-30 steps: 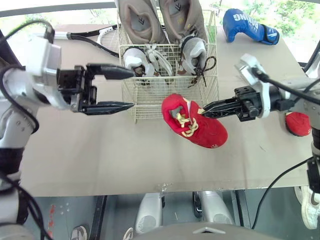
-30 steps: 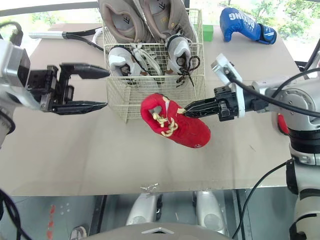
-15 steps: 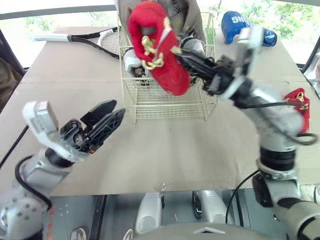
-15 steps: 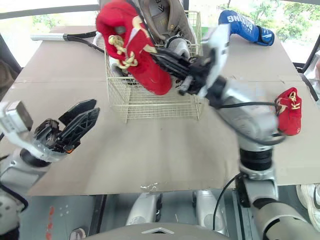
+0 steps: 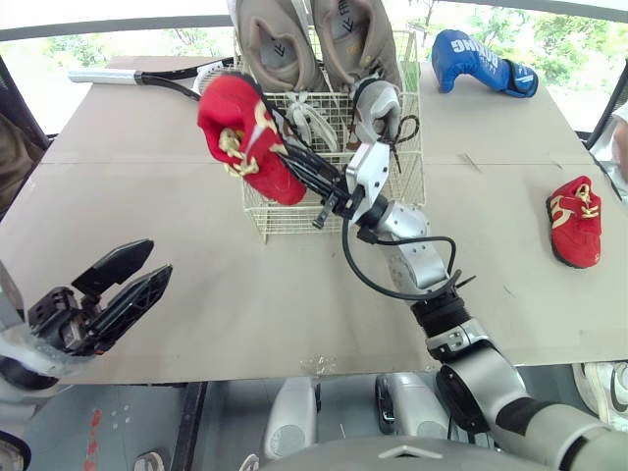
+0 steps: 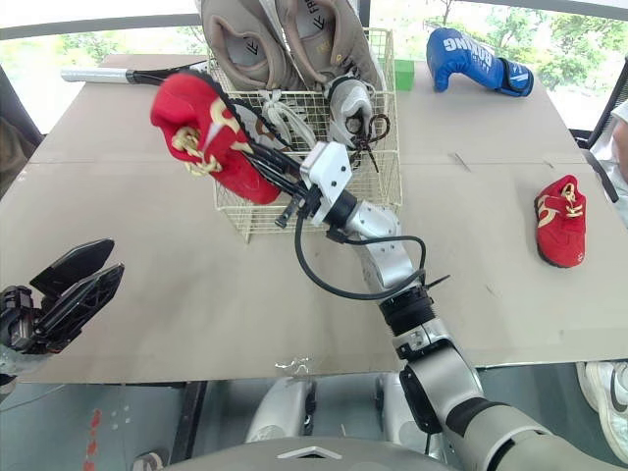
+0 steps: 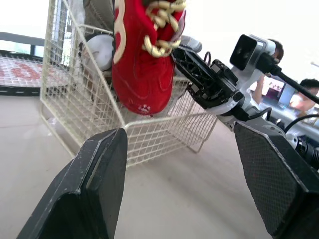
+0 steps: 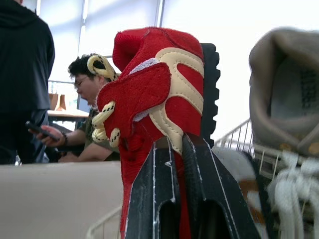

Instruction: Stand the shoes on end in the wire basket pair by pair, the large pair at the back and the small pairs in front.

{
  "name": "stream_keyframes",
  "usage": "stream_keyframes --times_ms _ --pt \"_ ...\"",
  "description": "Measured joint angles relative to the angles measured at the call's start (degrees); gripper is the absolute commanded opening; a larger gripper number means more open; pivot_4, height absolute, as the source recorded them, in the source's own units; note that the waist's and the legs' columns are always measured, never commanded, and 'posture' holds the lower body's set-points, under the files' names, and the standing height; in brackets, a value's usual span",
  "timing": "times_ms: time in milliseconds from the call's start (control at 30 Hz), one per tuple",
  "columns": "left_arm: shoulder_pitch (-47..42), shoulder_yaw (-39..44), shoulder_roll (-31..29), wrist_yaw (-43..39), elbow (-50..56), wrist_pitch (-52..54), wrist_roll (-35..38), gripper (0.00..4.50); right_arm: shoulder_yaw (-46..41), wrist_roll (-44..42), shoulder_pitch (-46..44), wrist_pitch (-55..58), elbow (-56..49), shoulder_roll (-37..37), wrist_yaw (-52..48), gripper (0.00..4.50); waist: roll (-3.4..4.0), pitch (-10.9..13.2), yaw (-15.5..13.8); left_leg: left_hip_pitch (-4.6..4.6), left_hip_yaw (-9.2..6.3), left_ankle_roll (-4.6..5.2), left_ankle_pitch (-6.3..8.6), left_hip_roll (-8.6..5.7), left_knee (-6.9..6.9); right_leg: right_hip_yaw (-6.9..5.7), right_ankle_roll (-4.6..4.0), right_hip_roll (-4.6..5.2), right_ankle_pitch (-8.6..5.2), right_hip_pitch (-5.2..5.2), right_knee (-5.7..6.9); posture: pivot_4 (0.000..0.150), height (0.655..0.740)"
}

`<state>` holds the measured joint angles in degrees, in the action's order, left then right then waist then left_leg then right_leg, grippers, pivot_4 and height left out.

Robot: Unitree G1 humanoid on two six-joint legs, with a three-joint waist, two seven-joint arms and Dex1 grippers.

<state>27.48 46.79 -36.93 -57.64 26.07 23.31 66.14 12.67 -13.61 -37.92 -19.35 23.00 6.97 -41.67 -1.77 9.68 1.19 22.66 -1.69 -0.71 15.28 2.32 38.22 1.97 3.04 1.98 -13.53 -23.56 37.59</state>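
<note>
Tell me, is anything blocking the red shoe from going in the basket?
Nothing visible. The right gripper holds the red shoe up by the front-left corner of the wire basket; its front space looks free, with the small grey pair further back.

Daylight pours in from the windows [image 5: 98, 44] beyond the far edge of the worktop [image 5: 177, 226], lighting it evenly; shadows beneath the wire basket [image 5: 280, 218] seem soft and faint. In both wrist views the background glares to white. The red shoe [image 8: 164, 99] stands backlit, and a person in a dark jacket [image 8: 25, 74] is nearly a silhouette.
</note>
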Motion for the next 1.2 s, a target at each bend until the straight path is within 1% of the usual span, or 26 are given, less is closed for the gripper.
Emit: stream_keyframes --times_ms 133,200,267,300,333,367,400,433,467,500,600,667,833,900,933,967,1000,1067,1100,1167,1200 --pt "-0.07 0.23 0.28 -0.71 -0.73 -0.52 -1.02 3.67 -0.09 0.18 0.00 -2.48 2.07 0.20 -1.02 0.00 -0.07 -0.05 0.05 -0.09 0.00 0.00 0.00 0.00 0.00 0.01 0.00 0.00 0.00 0.05 0.04 0.150 0.7400" --pt "-0.36 0.24 0.31 -1.00 -1.14 -0.73 -1.47 3.67 -0.11 0.20 -0.06 -2.77 2.86 0.20 -1.75 0.00 -0.06 -0.06 0.06 -0.28 0.01 0.01 0.01 0.00 -0.02 0.02 -0.06 0.00 -0.04 0.21 0.03 0.150 0.7400" --pt "-0.53 0.24 0.34 -1.39 -1.96 -1.07 -1.96 3.74 -0.14 0.42 -0.16 -2.93 3.47 0.06 -1.92 0.56 -0.06 -0.06 0.06 -0.56 0.07 0.01 0.01 0.00 -0.10 0.08 -0.15 0.00 -0.10 0.36 0.02 0.150 0.7400" --pt "-0.55 0.24 0.38 -1.42 -2.16 -1.14 -2.04 3.74 -0.16 0.47 -0.16 -2.93 3.65 -0.05 -2.02 0.71 -0.06 -0.06 0.06 -0.78 0.10 0.01 0.02 0.00 -0.18 0.11 -0.18 0.00 -0.13 0.60 -0.03 0.150 0.7400" --pt "-0.73 0.23 0.39 -1.56 -2.30 -1.20 -2.23 3.74 -0.19 0.53 -0.14 -2.82 3.80 -0.29 -2.20 1.18 -0.06 -0.06 0.04 -0.93 0.09 0.01 0.02 0.01 -0.23 0.11 -0.22 0.00 -0.15 0.78 -0.09 0.150 0.7400" --pt "-1.41 0.21 0.38 -1.91 -2.61 -1.27 -2.57 3.74 -0.12 0.51 0.13 -1.85 3.09 -0.94 -2.63 1.58 -0.06 -0.06 -0.04 -0.97 0.09 0.01 0.02 0.00 -0.24 0.11 -0.23 0.00 -0.16 0.82 -0.10 0.150 0.7400" --pt "-1.92 0.17 0.38 -2.14 -2.96 -1.28 -2.82 3.74 -0.02 0.46 0.66 -0.73 1.96 -1.77 -3.06 2.08 -0.06 -0.06 -0.17 -0.96 0.08 0.01 0.02 0.00 -0.23 0.11 -0.23 0.01 -0.16 0.82 -0.10 0.150 0.7400" --pt "-2.53 0.02 0.35 -2.31 -3.41 -1.27 -2.98 3.74 -0.01 0.13 1.62 1.36 -0.44 -3.09 -3.43 2.77 -0.06 -0.06 -0.30 -0.96 0.07 0.01 0.02 0.00 -0.23 0.11 -0.23 0.01 -0.16 0.82 -0.12 0.150 0.7400" --pt "-2.61 0.01 0.35 -2.34 -3.50 -1.27 -2.98 3.74 -0.01 0.06 1.77 1.76 -0.77 -3.36 -3.52 2.90 -0.06 -0.06 -0.32 -0.96 0.07 0.01 0.02 0.00 -0.22 0.11 -0.23 0.02 -0.16 0.82 -0.12 0.150 0.7400" --pt "-2.68 -0.01 0.34 -2.37 -3.70 -1.27 -2.99 3.74 -0.02 -0.08 1.95 2.25 -1.28 -3.77 -3.66 2.90 -0.07 -0.06 -0.29 -0.96 0.08 0.01 0.02 0.00 -0.22 0.11 -0.23 0.02 -0.16 0.83 -0.12 0.150 0.7400" --pt "-6.00 -1.12 -0.32 -2.38 -4.79 -1.12 -3.23 3.74 -0.42 -2.23 5.68 11.91 -11.72 -8.93 -3.83 2.90 -0.03 -0.04 -0.41 -0.90 0.03 0.01 0.02 0.00 -0.22 0.08 -0.24 0.02 -0.16 0.81 -0.13 0.150 0.7400" --pt "-7.34 -2.43 -0.96 -2.41 -4.79 -0.87 -3.47 3.74 -0.92 -3.11 7.35 16.74 -16.83 -11.67 -3.25 2.90 0.00 -0.02 -0.35 -0.89 0.04 0.01 0.02 0.00 -0.25 0.09 -0.23 0.01 -0.16 0.78 -0.13 0.150 0.7400" --pt "-9.04 -7.56 -2.66 -2.79 -2.73 1.55 -4.08 3.74 -3.69 -7.23 13.73 30.81 -36.77 -21.72 -1.27 2.90 0.03 0.00 -0.50 -0.76 0.04 0.02 0.02 0.00 -0.50 0.08 -0.09 0.02 -0.08 0.69 -0.44 0.150 0.7400" --pt "-9.61 -11.04 -3.89 -3.50 0.53 2.04 -5.41 3.74 -8.70 -12.12 19.47 39.12 -46.98 -28.96 0.09 3.44 -0.01 -0.03 -0.93 -0.64 0.01 0.02 0.02 -0.02 -0.58 0.00 -0.09 0.07 -0.08 0.70 -0.73 0.150 0.7400" --pt "-10.53 -12.74 -4.22 -3.33 1.88 2.18 -5.96 3.74 -11.71 -13.76 22.22 41.87 -50.43 -31.28 1.23 3.74 -0.02 -0.03 -1.09 -0.62 0.00 0.02 0.02 -0.03 -0.59 0.00 -0.09 0.08 -0.08 0.72 -0.77 0.150 0.7400" --pt "-11.56 -14.35 -4.27 -2.84 3.48 2.28 -6.50 3.74 -14.83 -15.07 24.60 44.41 -53.18 -33.24 2.59 4.22 -0.02 -0.03 -1.09 -0.63 0.05 0.02 0.02 -0.04 -0.60 0.04 -0.10 0.09 -0.08 0.72 -0.80 0.150 0.7400" --pt "-13.10 -16.16 -4.33 -1.65 4.96 2.44 -6.94 3.74 -17.67 -16.20 26.58 46.58 -55.44 -34.80 4.04 4.48 0.04 0.00 -1.08 -0.64 0.07 0.03 0.02 -0.04 -0.62 0.08 -0.11 0.08 -0.09 0.72 -0.78 0.150 0.7400" --pt "-17.43 -20.44 -4.55 1.98 8.16 3.55 -8.05 3.74 -23.52 -17.97 30.49 51.26 -59.49 -37.39 7.77 4.48 0.03 0.00 -0.95 -0.74 0.10 0.03 0.02 -0.04 -0.74 0.14 -0.10 0.04 -0.09 0.73 -0.77 0.150 0.7400" --pt "-20.32 -23.15 -4.72 5.04 9.67 4.90 -8.85 3.74 -27.02 -18.25 32.48 53.57 -60.80 -38.03 10.25 4.48 0.02 -0.01 -0.94 -0.76 0.07 0.03 0.02 -0.03 -0.75 0.15 -0.08 0.02 -0.08 0.75 -0.75 0.150 0.7400" --pt "-26.35 -28.42 -5.65 10.81 11.72 8.89 -9.01 3.74 -33.80 -17.57 36.20 57.34 -61.53 -39.23 15.05 4.48 0.01 -0.03 -0.93 -0.79 0.08 0.04 0.02 -0.03 -0.74 0.18 -0.02 0.00 -0.04 0.76 -0.75 0.150 0.7400" --pt "-28.27 -29.72 -6.13 12.38 11.95 10.36 -8.41 3.74 -35.47 -16.99 36.92 58.83 -61.35 -39.81 16.64 4.48 0.02 -0.03 -0.81 -0.79 0.12 0.04 0.02 -0.04 -0.74 0.22 0.00 0.00 -0.03 0.76 -0.74 0.150 0.7400"
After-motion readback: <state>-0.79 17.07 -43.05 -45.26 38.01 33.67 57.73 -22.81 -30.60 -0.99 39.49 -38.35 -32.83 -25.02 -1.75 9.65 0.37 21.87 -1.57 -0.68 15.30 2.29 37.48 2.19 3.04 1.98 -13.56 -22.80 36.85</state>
